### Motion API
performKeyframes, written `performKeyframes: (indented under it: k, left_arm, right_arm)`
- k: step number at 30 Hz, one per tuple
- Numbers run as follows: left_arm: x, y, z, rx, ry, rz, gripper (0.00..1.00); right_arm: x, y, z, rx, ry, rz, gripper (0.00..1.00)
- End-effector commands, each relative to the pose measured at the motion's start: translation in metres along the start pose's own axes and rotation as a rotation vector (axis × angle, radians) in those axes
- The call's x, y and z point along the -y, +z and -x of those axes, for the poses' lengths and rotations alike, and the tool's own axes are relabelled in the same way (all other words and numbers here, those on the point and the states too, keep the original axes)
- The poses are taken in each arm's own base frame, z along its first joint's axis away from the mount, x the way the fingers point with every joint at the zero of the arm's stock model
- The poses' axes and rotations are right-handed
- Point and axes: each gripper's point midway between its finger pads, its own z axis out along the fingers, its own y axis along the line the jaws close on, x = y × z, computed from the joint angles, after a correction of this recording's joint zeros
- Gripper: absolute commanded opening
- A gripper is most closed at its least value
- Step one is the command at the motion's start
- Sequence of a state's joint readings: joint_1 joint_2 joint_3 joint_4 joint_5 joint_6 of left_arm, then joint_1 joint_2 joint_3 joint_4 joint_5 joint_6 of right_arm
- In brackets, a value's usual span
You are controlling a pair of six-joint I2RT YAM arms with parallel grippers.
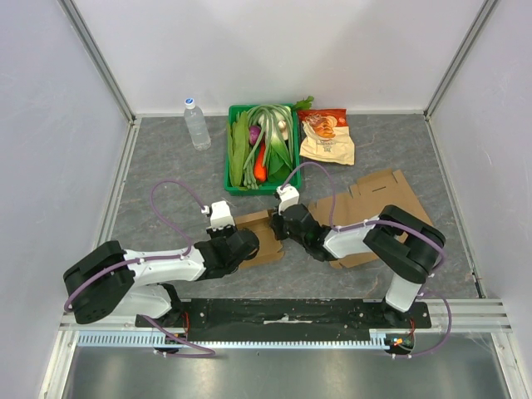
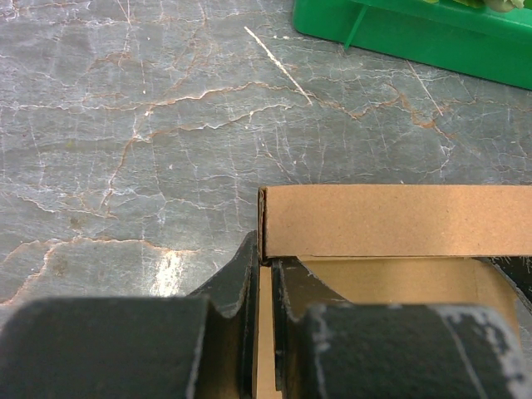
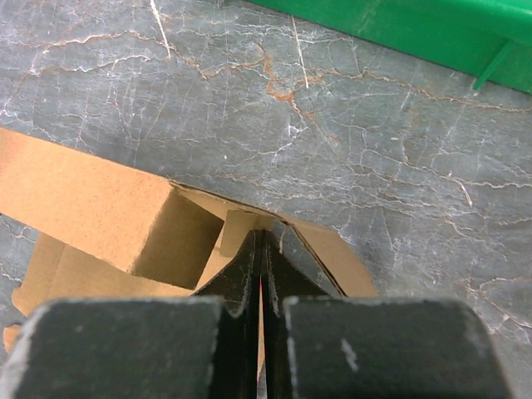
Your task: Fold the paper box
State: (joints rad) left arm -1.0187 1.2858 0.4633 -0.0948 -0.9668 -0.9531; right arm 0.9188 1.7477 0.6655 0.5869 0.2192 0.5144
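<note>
The paper box (image 1: 268, 249), brown cardboard and partly raised, lies between my two grippers at the table's middle. In the left wrist view one raised wall (image 2: 391, 220) runs across in front of the jaws. My left gripper (image 2: 266, 259) is shut on the thin side wall at that wall's left corner, and cardboard shows in the slit between its fingers. In the top view it (image 1: 249, 243) sits at the box's left end. My right gripper (image 3: 263, 239) is shut, its tips pressed into an inner corner of the box (image 3: 83, 204) beside a small flap, at the box's right end (image 1: 276, 226).
A second, flat sheet of cardboard (image 1: 391, 195) lies under my right arm. Behind the box stands a green basket (image 1: 230, 150) of vegetables, seen close in both wrist views (image 2: 416, 33) (image 3: 399, 25). A water bottle (image 1: 196, 123) and a snack bag (image 1: 327, 137) flank it.
</note>
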Motion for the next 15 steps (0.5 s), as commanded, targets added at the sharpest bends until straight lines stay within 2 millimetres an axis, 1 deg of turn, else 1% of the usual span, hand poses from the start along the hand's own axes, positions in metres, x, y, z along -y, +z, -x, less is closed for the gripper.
performKeyframes:
  k: [1,2,6,8,10,13,15]
  left_arm:
    - [0.007,-0.001,0.011,0.039,-0.083,-0.008,0.02]
    - [0.006,0.0,0.011,0.038,-0.08,-0.006,0.02]
    - [0.006,0.0,0.01,0.036,-0.083,-0.007,0.02]
    - [0.005,-0.001,0.009,0.036,-0.086,-0.008,0.02]
    - [0.006,-0.001,0.009,0.034,-0.089,-0.013,0.02]
    - [0.005,-0.001,0.008,0.031,-0.079,-0.008,0.02]
    - [0.007,-0.001,0.009,0.032,-0.08,-0.008,0.02]
  right_arm:
    - [-0.013,0.009,0.009,0.018,0.019,0.038,0.0]
    - [-0.013,0.013,0.007,0.006,0.019,0.038,0.0]
    - [-0.013,0.016,-0.002,-0.025,0.003,0.046,0.0]
    - [-0.01,0.017,-0.005,-0.03,0.006,0.034,0.0]
    - [-0.003,0.019,-0.014,-0.057,0.005,0.006,0.0]
    - [0.007,0.015,-0.027,-0.083,0.019,-0.033,0.0]
    - [0.009,0.013,-0.03,-0.087,0.018,-0.037,0.0]
